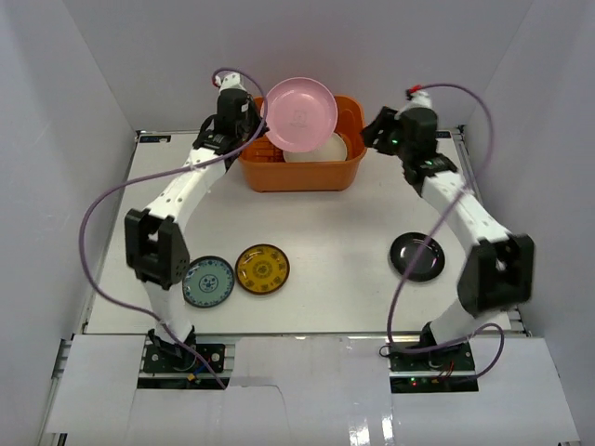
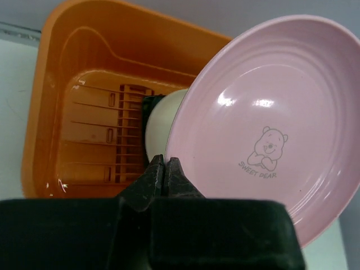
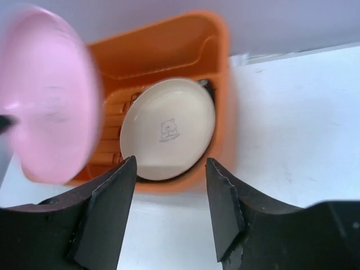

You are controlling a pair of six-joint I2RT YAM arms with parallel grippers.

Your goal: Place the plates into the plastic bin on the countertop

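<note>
**Operator:** What does the plate I'm holding look like?

**Spotter:** Your left tool (image 2: 164,166) is pinched shut on the rim of the pink plate (image 2: 270,124). The plate is round and glossy, with faint rings toward its edge and a small bear drawn over the words "SWEET BEAR".

**Operator:** Where does it sit against the tool?

**Spotter:** Its near rim is between your fingertips. The rest rises to the right of the tool, tilted, above the orange bin (image 1: 302,175) at the far side of the counter (image 1: 335,228). A cream plate (image 3: 169,129) with its own small bear print leans inside the bin, toward its right end.

**Operator:** And my other side?

**Spotter:** Your right tool (image 3: 170,163) is spread open and holds nothing, just beside the bin's right end. A black plate (image 1: 416,255) lies on the counter at the right. An amber-patterned plate (image 1: 262,268) and a teal-patterned plate (image 1: 208,281) lie side by side at the left.
</note>
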